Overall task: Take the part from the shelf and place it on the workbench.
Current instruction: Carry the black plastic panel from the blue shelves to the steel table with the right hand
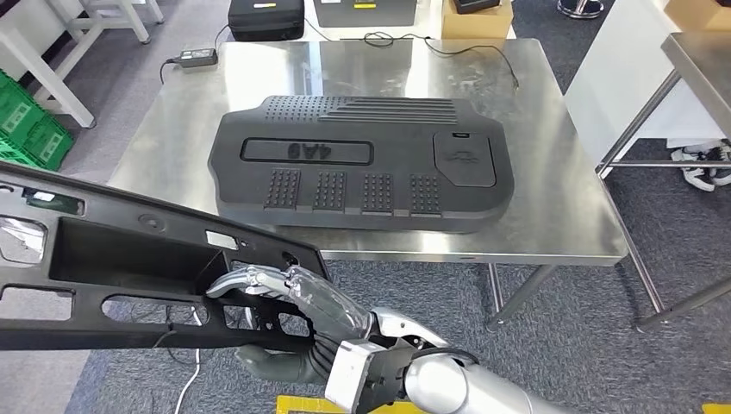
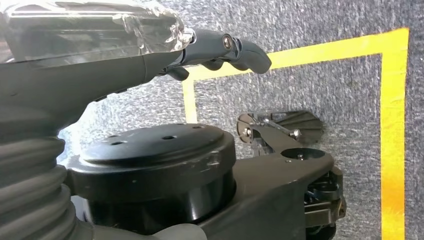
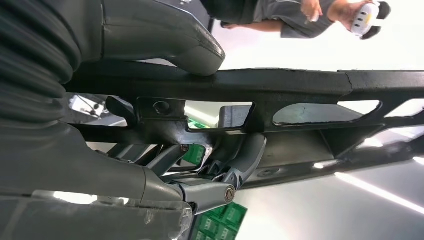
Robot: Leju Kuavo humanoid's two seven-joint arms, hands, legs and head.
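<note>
Near left of the head view, right robot hand [image 1: 289, 323] grips the part [image 1: 112, 267], a long black plastic frame with cut-out openings. Fingers [image 1: 259, 280] wrap over its upper edge near the right end, thumb underneath; silver arm comes in from the near right. Right wrist view confirms it: right robot hand [image 3: 200, 172] has metallic grey fingers [image 3: 240, 160] hooked through and around a bar of the part [image 3: 280, 100], thumb pressed on the opposite face.

Part's long axis runs roughly left to right, its left end going out past the left picture edge, its right end at the hand. It sits tilted, the far edge sloping down toward the right. Part is in the air over grey carpet, near side of the table [image 1: 552, 216], not touching it.

Left robot hand [image 2: 220, 50] in the left wrist view hangs over carpet with yellow floor tape [image 2: 395, 135]; fingers curled in, nothing in them.

On the steel table: a large dark engine cover [image 1: 362, 159] lying flat, long axis left to right, taking up most of the middle. A cable [image 1: 448, 47] trails along the far edge. Green crate [image 1: 30, 129] on the floor at far left. A person [image 3: 300, 17] in a grey shirt shows in the right wrist view, holding a white object.
</note>
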